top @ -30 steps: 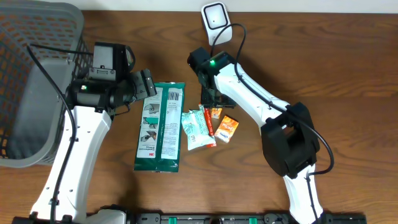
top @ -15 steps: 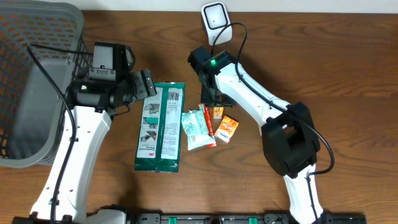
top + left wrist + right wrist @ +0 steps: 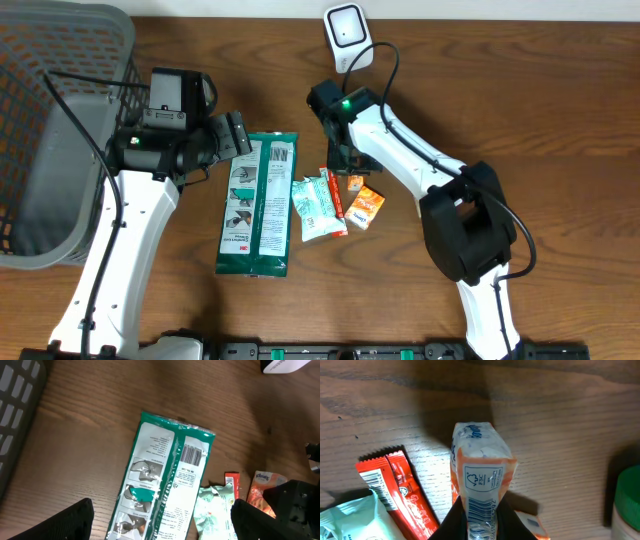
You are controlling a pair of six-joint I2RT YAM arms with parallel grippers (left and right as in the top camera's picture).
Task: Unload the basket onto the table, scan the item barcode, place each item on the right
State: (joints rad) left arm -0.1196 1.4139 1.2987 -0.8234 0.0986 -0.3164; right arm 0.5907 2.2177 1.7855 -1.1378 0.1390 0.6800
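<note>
The right jaws are closed on one end of an orange-and-white tissue pack (image 3: 482, 467), and its barcode is turned toward the right wrist camera. The pack is held over the table (image 3: 560, 100), just beside a red snack bar (image 3: 395, 490) and a mint-green packet (image 3: 345, 517). A second orange pack (image 3: 366, 207) is seen lying close by. The white scanner (image 3: 346, 30) is set at the far edge of the table, near the held pack but apart from it. The left jaws are spread wide and nothing is held in them. They are poised over a long green packet (image 3: 165, 485), next to a grey basket (image 3: 50, 150).
</note>
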